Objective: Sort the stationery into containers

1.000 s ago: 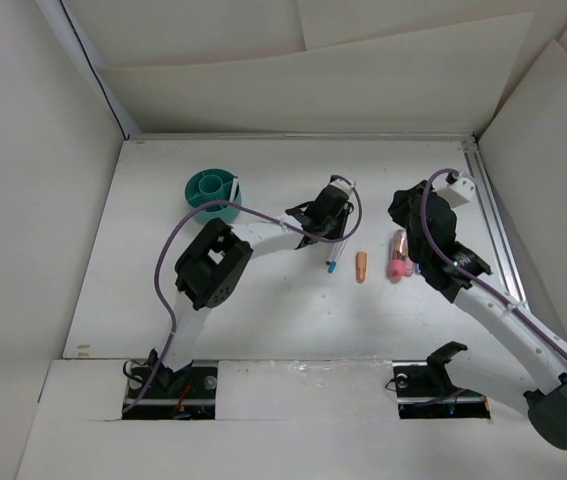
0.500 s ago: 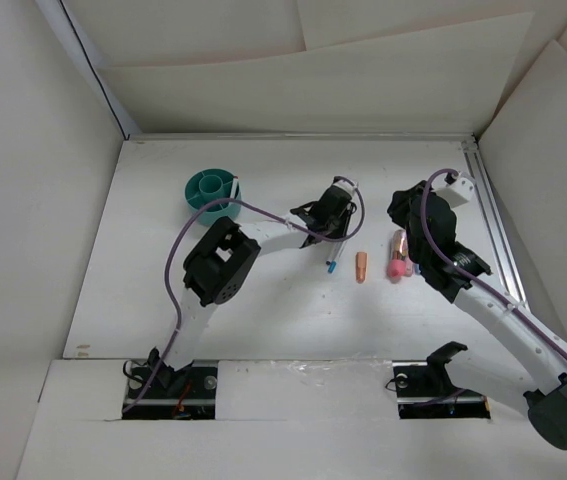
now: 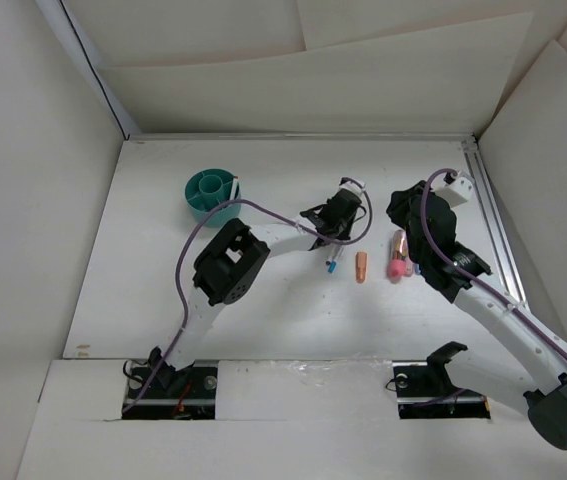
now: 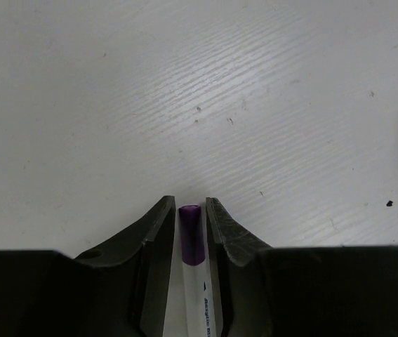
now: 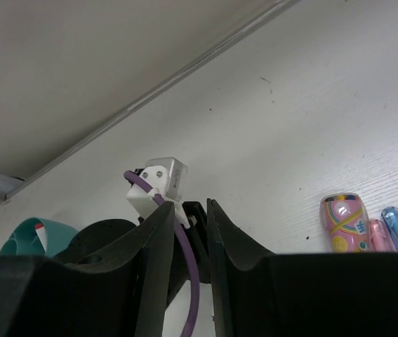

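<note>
Where hand (image 4: pixel 191 214) grips, pen (image 4: pixel 191 242) cut off
</note>
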### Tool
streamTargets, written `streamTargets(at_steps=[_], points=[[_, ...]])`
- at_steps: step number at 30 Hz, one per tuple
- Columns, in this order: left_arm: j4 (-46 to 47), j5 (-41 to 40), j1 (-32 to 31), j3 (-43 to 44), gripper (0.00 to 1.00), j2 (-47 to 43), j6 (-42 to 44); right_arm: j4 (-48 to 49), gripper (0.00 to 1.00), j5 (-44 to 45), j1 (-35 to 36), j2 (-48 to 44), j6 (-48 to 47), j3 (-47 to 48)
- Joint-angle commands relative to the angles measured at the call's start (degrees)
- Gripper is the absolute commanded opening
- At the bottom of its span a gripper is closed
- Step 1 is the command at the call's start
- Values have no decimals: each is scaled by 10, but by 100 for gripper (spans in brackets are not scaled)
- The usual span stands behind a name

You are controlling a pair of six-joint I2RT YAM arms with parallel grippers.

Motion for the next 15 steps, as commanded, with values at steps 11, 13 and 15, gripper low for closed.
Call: streamTargets(at_steps=[11,13,15], points=[[-43,-104,-35,11,21,23,26,13,31,-3,-2,-17,-5,-1],[-44,-104,-35,4,18,23,26,13,33,-3,-2,-22,-5,-1],[-30,-116,-35,-7,4,17,26,13,33,-3,-2,-22,-5,-1]])
